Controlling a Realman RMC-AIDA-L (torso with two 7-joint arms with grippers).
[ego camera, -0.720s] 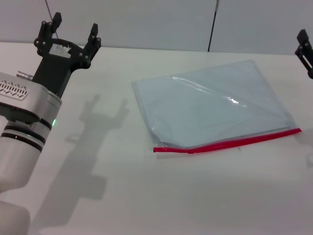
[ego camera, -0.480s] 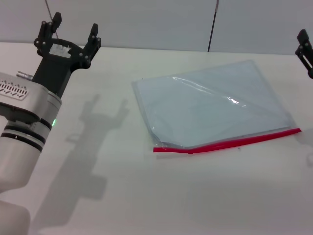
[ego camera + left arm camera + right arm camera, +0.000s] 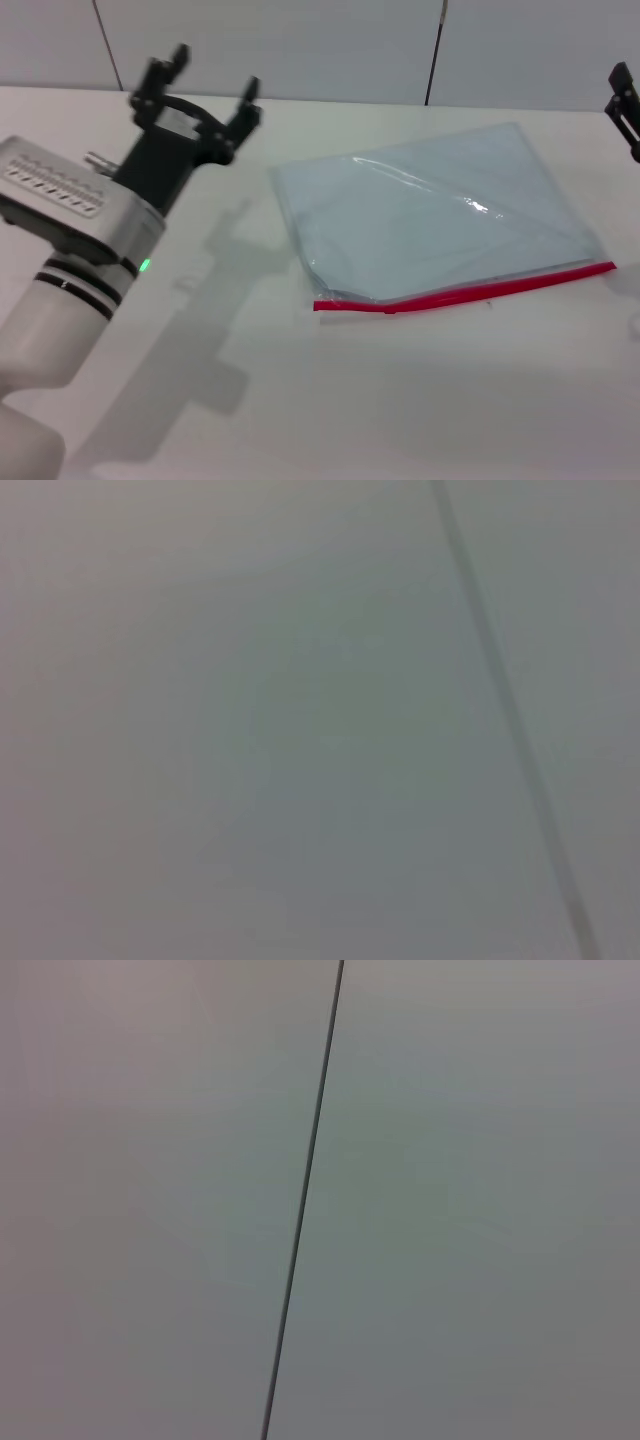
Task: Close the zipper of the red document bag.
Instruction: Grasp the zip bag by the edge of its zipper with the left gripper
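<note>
The red document bag (image 3: 440, 215) lies flat on the white table, a translucent pale blue-grey pouch right of centre in the head view. Its zipper (image 3: 470, 292) is a thin red strip along the near long edge, with a slight kink close to its left end. My left gripper (image 3: 206, 85) is open in the air above the table's back left, a short way left of the bag's far left corner. Only a dark part of my right gripper (image 3: 625, 100) shows at the right edge, beyond the bag's far right corner. Both wrist views show only plain grey wall.
The white table (image 3: 330, 400) spreads wide in front of the bag. A grey panelled wall with a dark seam (image 3: 435, 50) rises behind the table. My left arm's shadow falls on the table left of the bag.
My left arm has swung right and forward toward the bag, its gripper still open. The bag and the right gripper have not moved.
</note>
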